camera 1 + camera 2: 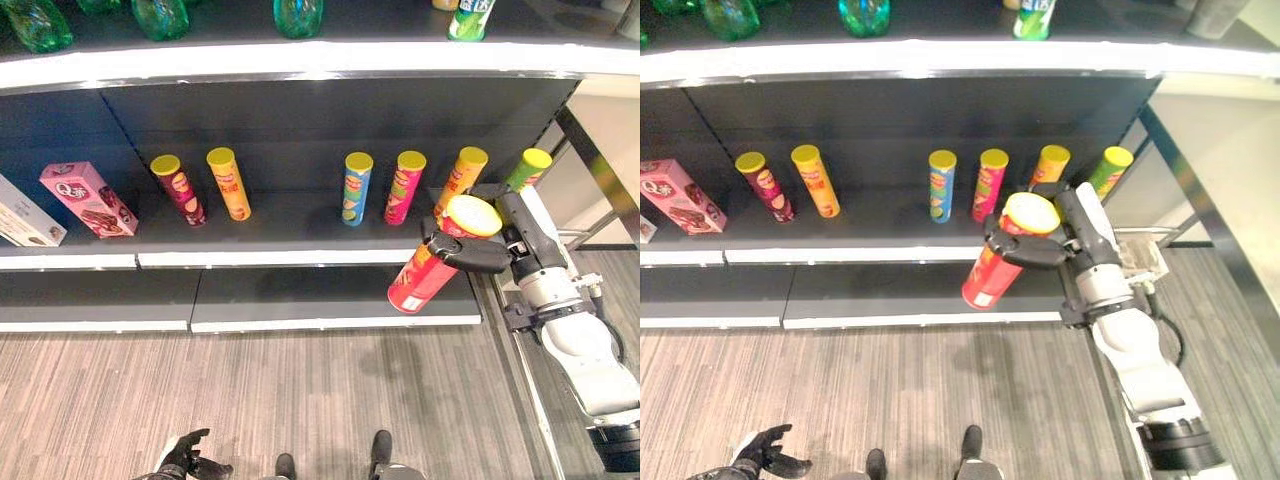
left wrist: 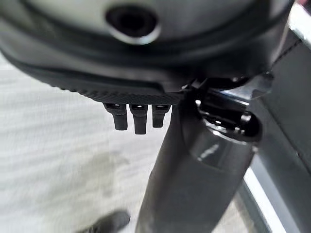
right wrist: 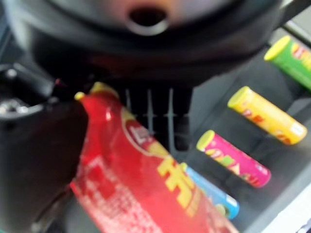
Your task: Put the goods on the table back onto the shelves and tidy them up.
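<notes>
Red can (image 1: 425,270) with a yellow lid is clamped in your right hand (image 1: 478,250), the thumb and fingers curled round its upper part just under the lid. You hold it tilted, lid up and toward the arm, base hanging down and out to your left. It hangs in front of the middle shelf's (image 1: 290,256) white front edge, off the board and touching nothing but the hand. Your right wrist view shows the same grip from close up, with the red can lying across the palm.

Behind it you have six cans standing on that shelf in a row. From your left: a dark red can (image 1: 178,189) and an orange can (image 1: 229,183) close together, then a gap, then a blue can (image 1: 355,188) and a pink can (image 1: 404,187) side by side. A yellow can (image 1: 461,178) and a green can (image 1: 527,168) follow, and your hand partly covers these last two.

At the shelf's left end sit a pink box (image 1: 87,198) and a white box (image 1: 27,217). Green bottles (image 1: 160,17) stand on the top shelf (image 1: 300,58).

Your left hand (image 1: 187,457) hangs low near the floor (image 1: 250,400), fingers loosely spread and holding nothing.
</notes>
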Controlling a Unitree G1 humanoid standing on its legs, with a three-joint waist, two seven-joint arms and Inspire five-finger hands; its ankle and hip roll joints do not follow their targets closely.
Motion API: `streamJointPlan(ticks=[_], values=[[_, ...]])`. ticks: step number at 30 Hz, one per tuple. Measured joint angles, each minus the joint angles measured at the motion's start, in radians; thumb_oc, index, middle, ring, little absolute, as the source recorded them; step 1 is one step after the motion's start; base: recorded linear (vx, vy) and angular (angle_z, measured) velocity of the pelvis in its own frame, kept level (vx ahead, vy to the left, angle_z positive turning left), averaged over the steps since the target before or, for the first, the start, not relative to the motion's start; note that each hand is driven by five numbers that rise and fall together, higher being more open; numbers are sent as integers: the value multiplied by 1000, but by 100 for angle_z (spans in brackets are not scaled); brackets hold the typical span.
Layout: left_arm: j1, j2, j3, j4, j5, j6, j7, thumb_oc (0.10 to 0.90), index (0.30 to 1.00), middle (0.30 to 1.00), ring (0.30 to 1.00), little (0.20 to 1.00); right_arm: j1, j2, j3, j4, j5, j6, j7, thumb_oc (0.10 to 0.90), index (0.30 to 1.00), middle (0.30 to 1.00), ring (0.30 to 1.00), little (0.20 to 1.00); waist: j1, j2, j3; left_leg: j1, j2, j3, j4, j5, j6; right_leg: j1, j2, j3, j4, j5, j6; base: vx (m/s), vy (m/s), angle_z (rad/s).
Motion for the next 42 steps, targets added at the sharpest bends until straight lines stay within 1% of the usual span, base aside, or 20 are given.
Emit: streamJointPlan(ticks=[4,7,9,10,11,12,14,15,16,18,21,24,26,27,28,29,32,34,37,42], values=[[-7,-48,-8,-38,-3,-3,-3,800,900,900,900,900,-8,1,46,3,-37,8,5,400,300,300,300,300,9,-3,2,-63,17,-53,76,15,-28,11,12,-28,0,-27,14,74,-127,30],[-16,-50,-13,-78,-7,-4,-2,800,900,900,900,900,-19,2,65,5,-46,10,8,400,300,300,300,300,26,-15,15,-140,14,-71,225,13,-66,31,13,-53,0,-43,-35,4,-60,57],[-37,-50,-8,-77,-25,-8,19,800,900,900,900,900,-45,12,85,17,-79,11,5,400,300,300,300,300,66,-20,36,-263,16,-84,440,37,-127,52,7,-55,0,-60,-82,126,15,42],[-29,-50,-10,-75,-37,-7,20,800,900,900,900,900,-53,13,93,18,-85,12,6,400,300,300,300,300,73,-21,41,-273,28,-82,451,29,-123,61,4,-69,-5,-67,-91,273,114,69],[-29,-50,-10,-49,-41,-2,20,800,900,900,900,900,-56,36,92,22,-100,18,-8,400,300,300,300,300,59,-19,44,-278,42,-16,358,11,-97,70,2,-114,-8,-87,-91,307,189,69],[-29,-50,-14,-20,-40,-1,22,800,900,900,900,900,-57,37,95,25,-121,19,-12,400,300,300,300,300,64,-15,43,-261,45,-29,160,15,-92,70,4,-123,-8,-90,-87,311,206,70],[-29,-50,-23,15,-40,1,27,800,900,900,900,900,-70,39,112,60,-124,20,-22,400,300,300,300,300,71,-4,39,-267,62,-53,-14,51,-115,74,17,-123,-8,-98,-76,233,172,13],[-15,-50,-31,19,-39,11,25,800,900,900,900,900,-68,40,117,82,-132,31,-21,400,300,300,300,300,77,4,41,-275,77,-51,-14,78,-107,99,27,-126,-8,-110,-58,360,365,-16],[33,-66,-33,12,-36,15,23,800,900,900,900,900,-56,31,115,81,-150,34,-20,400,300,300,300,300,60,47,21,-243,76,-56,-7,90,-78,138,45,-125,-8,-123,-25,392,454,-29],[45,-64,-35,32,1,21,18,800,900,900,900,900,-25,77,93,52,-170,38,-26,400,300,300,300,300,53,3,2,-208,-20,-22,-6,160,-9,164,-58,-93,0,-138,16,260,359,-30],[23,-47,-33,-7,1,17,23,800,900,900,900,900,-26,81,94,25,-189,38,-30,400,300,300,300,300,46,-4,-2,-190,-106,-7,-5,146,41,170,-147,-74,22,-129,28,43,178,4],[-32,-3,-29,-45,0,-1,45,800,900,900,900,900,-32,86,117,24,-201,40,-29,400,300,300,300,300,84,-1,-1,-171,-128,8,-4,121,75,131,-178,-39,97,-107,59,25,206,-16],[-56,19,-29,-40,0,-1,58,800,900,900,900,900,-57,118,153,26,-227,48,-26,400,300,300,300,300,94,7,1,-130,-120,19,-4,98,107,54,-206,-12,256,-154,134,33,174,-36],[-56,22,-33,-38,-1,-1,57,800,900,900,900,900,-66,128,157,28,-231,48,-27,400,300,300,300,300,86,-5,0,-112,-140,31,-5,84,115,35,-217,-26,277,-122,131,85,103,-31],[-55,15,-41,-29,-2,-1,56,800,900,900,900,900,-62,150,156,32,-231,50,-38,400,300,300,300,300,57,10,8,-98,-134,31,-5,77,123,-32,-229,-12,434,-122,131,113,-9,-8],[-48,13,-45,-21,-3,0,60,800,900,900,900,900,-38,151,160,35,-234,53,-37,400,300,300,300,300,40,9,8,-80,-130,17,-5,56,118,-91,-243,20,488,-188,135,153,-167,-4],[-44,11,-29,-12,-6,1,60,800,900,900,900,900,-35,164,169,73,-249,57,-47,400,300,300,300,300,29,-28,13,-96,-132,-2,-10,49,83,-99,-177,36,26,-83,117,167,-238,26],[-6,-10,-8,-40,-10,0,66,800,900,900,900,900,-29,165,180,109,-287,76,-51,400,300,300,300,300,39,-63,0,-81,-122,-27,-11,36,65,-43,-157,13,-7,-18,90,183,-255,101],[92,-69,-25,-38,-24,22,71,800,900,900,900,900,-60,189,216,110,-342,76,-89,400,300,300,300,300,111,-37,-29,-80,3,-77,-5,42,-18,-13,-22,-51,-6,12,-9,104,-186,56],[90,-73,-32,-33,-39,21,90,800,900,900,900,900,-145,192,223,229,-395,92,-177,400,300,300,300,300,124,-14,-30,-95,37,-102,-5,56,-47,2,9,-99,-1,-13,-28,21,-88,29]])
